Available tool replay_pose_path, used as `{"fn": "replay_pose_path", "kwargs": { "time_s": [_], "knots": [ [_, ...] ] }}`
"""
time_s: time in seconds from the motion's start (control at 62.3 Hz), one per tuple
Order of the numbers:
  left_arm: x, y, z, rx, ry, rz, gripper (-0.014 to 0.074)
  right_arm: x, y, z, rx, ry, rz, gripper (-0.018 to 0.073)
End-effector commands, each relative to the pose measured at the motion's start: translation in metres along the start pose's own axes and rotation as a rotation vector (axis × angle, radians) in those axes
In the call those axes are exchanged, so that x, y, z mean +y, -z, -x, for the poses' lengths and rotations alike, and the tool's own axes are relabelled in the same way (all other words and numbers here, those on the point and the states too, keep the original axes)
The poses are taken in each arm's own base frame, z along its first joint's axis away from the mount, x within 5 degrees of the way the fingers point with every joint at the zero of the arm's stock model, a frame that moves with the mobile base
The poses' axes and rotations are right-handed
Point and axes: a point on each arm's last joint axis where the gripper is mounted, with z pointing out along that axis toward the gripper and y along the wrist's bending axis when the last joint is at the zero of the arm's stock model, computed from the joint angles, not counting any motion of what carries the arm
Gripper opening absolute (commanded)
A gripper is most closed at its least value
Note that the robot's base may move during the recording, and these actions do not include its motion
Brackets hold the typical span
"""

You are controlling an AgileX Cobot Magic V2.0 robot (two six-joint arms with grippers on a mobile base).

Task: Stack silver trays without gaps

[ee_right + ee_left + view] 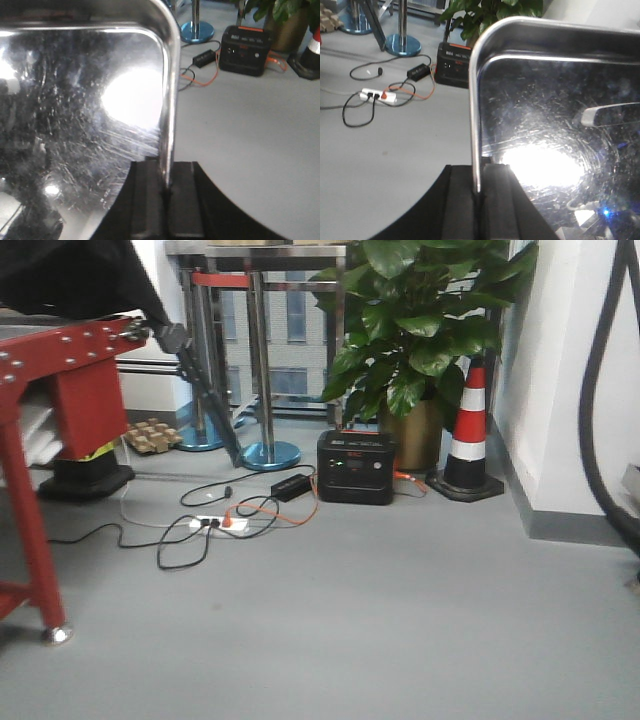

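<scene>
Matte black left end effector [479, 192] and right end effector [167, 194], flat-sided fingers [462, 207], curved base.

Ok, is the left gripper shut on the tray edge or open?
Shut on it. Both fingers of the left gripper press against the rim of the silver tray, no gap showing.

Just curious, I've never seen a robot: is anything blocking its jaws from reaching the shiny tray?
Nothing visible. The left jaws and right jaws each already grip the silver tray by its rim; the stacking spot is out of view.
</scene>
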Motion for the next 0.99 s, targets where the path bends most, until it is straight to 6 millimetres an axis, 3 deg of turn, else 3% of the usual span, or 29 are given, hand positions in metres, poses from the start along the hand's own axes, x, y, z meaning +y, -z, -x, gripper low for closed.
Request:
{"fn": "replay_pose_path", "kwargs": {
  "time_s": [0.0, 0.529, 0.979],
  "knots": [
    [-0.008, 0.005, 0.009, -0.060, 0.038, -0.046, -0.0018, 0.015, 0.004, 0.010, -0.113, 0.007, 0.148, -0.0078],
    [-0.008, 0.005, 0.010, -0.074, 0.039, -0.047, -0.0018, 0.030, 0.011, 0.023, -0.271, 0.005, 0.321, -0.0078],
    [-0.008, 0.005, 0.010, -0.077, 0.039, -0.047, -0.0018, 0.031, 0.011, 0.024, -0.275, 0.005, 0.326, -0.0078]
  ]
}}
